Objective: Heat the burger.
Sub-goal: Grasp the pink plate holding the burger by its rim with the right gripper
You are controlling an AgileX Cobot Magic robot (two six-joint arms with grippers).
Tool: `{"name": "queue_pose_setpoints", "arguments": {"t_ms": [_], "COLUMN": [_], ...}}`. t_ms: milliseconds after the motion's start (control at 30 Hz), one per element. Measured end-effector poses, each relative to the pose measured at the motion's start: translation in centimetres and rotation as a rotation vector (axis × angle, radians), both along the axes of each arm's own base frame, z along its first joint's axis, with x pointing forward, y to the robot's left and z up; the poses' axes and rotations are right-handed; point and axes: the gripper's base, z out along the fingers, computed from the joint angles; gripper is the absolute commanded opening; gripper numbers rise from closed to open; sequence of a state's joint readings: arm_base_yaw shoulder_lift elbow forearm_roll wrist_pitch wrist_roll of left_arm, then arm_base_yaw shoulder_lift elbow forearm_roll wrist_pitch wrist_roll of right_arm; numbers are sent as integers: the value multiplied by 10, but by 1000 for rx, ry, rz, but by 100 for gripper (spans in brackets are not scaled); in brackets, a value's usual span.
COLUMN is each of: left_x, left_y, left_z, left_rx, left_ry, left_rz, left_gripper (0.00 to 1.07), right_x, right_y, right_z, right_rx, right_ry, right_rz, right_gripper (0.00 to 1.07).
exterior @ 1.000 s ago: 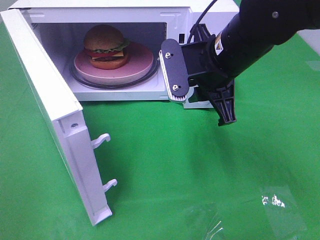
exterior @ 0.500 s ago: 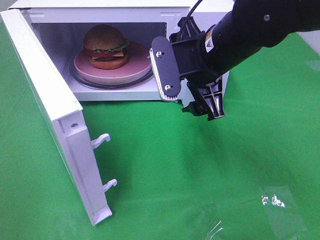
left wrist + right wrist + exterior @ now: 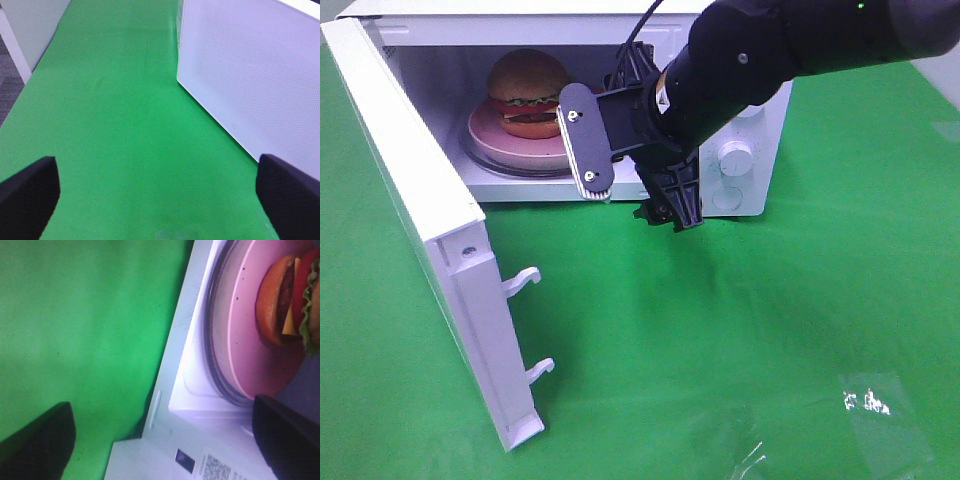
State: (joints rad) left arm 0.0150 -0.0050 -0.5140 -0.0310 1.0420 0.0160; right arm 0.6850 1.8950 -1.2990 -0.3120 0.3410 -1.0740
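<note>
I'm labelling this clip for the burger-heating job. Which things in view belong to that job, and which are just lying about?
Part of the job:
- burger, on the pink plate
- microwave, holding both
- microwave door, open
- right gripper, open in front of the cavity

Just there:
- clear plastic scrap on the green cloth
- left gripper, open, beside the door

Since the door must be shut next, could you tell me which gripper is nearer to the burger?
Right. The right gripper hangs open at the microwave mouth, just in front of the burger on its plate. The left gripper is outside, beside the door.
</note>
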Motion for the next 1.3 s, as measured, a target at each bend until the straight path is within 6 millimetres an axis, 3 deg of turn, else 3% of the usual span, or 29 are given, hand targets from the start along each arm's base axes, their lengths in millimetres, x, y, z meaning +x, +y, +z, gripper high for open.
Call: {"name": "queue_pose_setpoints", "arguments": {"t_ms": [333, 833, 1300], "left_x": [0, 0, 0], "left_y": [0, 0, 0], "left_z": [0, 0, 0], "left_rx": [0, 0, 0], "left_ry": [0, 0, 0], "left_rz": [0, 0, 0], "left_gripper": [100, 100, 100], "right_x": [27, 66, 92], "right_y": [22, 51, 57], "right_z": [-11, -54, -64], "right_rx": [43, 4, 18], "right_ry": [-1, 35, 43], "right_rz": [-37, -59, -106], "right_gripper": [89, 87, 85]}}
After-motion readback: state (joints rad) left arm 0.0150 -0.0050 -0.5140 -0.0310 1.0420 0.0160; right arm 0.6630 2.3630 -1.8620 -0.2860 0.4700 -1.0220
